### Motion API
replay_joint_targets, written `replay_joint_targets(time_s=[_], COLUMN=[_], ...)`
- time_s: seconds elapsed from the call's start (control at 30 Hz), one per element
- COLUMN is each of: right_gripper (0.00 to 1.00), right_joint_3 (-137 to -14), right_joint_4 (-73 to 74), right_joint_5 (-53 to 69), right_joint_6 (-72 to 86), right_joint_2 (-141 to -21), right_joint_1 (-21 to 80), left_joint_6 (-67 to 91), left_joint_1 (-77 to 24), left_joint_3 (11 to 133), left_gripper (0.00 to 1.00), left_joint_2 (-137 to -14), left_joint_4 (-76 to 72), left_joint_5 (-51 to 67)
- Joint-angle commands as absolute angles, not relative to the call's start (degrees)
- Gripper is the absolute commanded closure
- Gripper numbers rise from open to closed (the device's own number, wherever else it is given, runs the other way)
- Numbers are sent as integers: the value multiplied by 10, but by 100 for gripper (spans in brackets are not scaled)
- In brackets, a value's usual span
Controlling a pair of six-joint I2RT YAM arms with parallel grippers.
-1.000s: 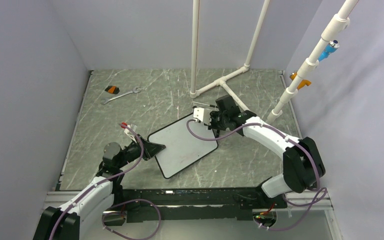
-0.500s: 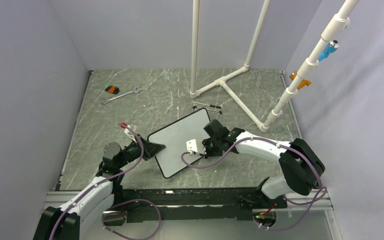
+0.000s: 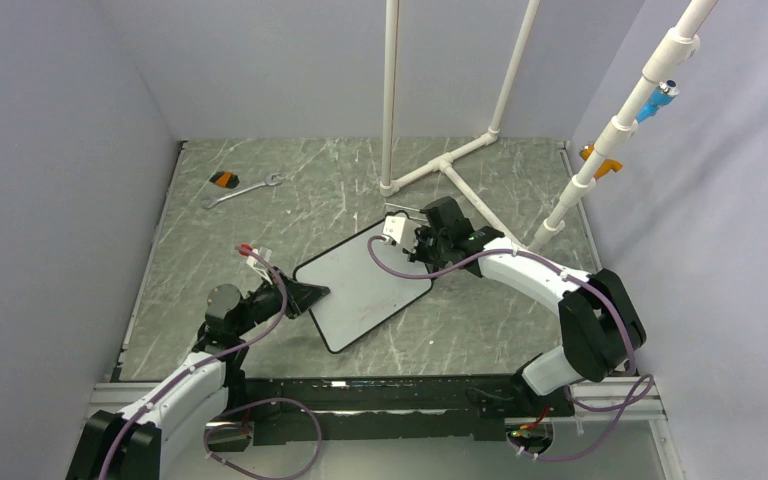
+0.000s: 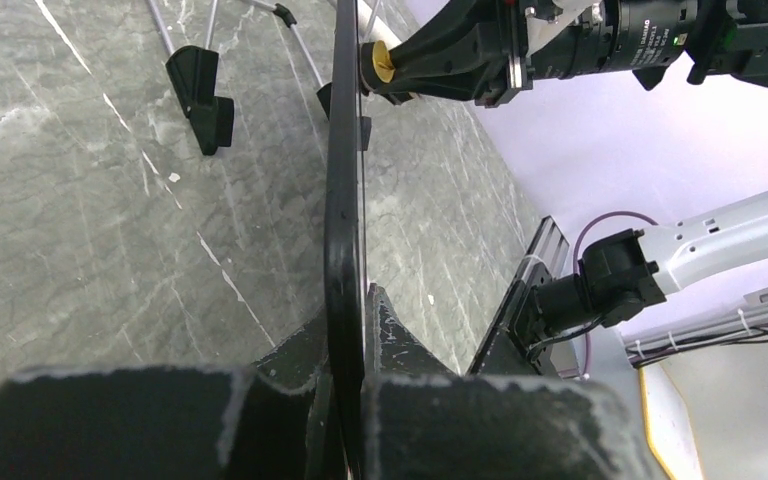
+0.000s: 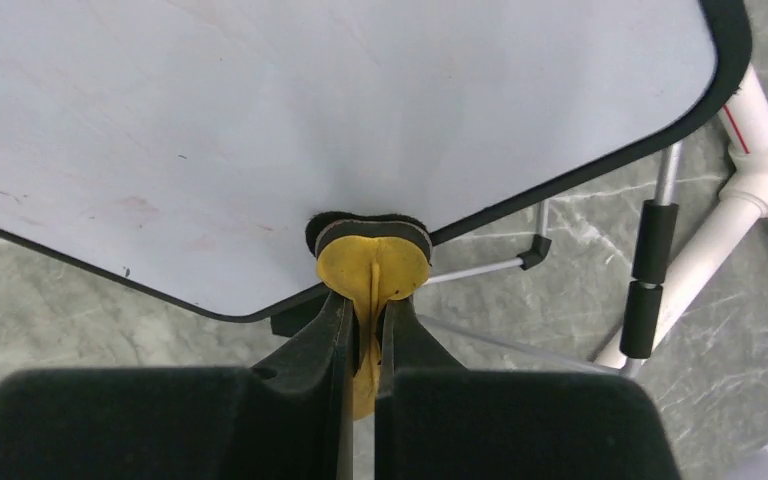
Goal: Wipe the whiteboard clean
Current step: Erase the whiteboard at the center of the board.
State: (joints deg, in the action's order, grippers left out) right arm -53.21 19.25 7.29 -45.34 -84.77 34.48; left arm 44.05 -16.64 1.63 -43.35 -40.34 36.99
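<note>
– At the left edge of the whiteboard [image 3: 360, 288], what is the left gripper [image 3: 310, 296] doing?

– Its fingers are pinched narrow on the black frame, steadying the board. The board sits on the table [image 3: 260, 220] between the two arms, turned askew. Its wire stand [image 4: 200, 88] shows beneath it in the left wrist view.

– And across the white face?

– It is almost blank, with no readable writing anywhere. Faint reddish smears show toward the board's near corner, and the right wrist view picks up a few tiny dark specks.

– What about the board's far right corner?

– The right gripper [image 5: 365, 325] is there, fingers closed tight on a yellow eraser [image 5: 373, 262]. The eraser's dark felt face presses on the surface just inside the frame.

– So how far along is the job?

– Most of it looks done, since the bulk of the face reads clean. What seems left is a pass over the pale smears by the near corner, then both grippers letting go. Whether those smears are ink that will lift or a stain cannot be told from here.
</note>
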Motion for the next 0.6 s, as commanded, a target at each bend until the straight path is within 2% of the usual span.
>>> replay_joint_targets(time_s=[0.0,0.17,0.33,0.47,0.57], right_gripper=[100,100,100,100,100], right_joint_3=[-552,-459,-495,-541,-579], right_joint_4=[136,137,164,142,118], right_joint_5=[66,136,147,115,108], right_joint_6=[-436,-494,-471,-422,-385], right_joint_2=[-869,-812,-842,-861,-862], right_joint_1=[351,465,531,527,462], left_joint_6=[449,443,443,448,449], left_joint_1=[-177,-177,-176,-177,-177], left_joint_3=[34,33,37,38,40], left_gripper=[100,100,100,100,100], left_joint_2=[-434,-420,-423,-425,-423], left_joint_4=[-446,-430,-423,-427,-425], left_joint_5=[462,449,447,447,449])
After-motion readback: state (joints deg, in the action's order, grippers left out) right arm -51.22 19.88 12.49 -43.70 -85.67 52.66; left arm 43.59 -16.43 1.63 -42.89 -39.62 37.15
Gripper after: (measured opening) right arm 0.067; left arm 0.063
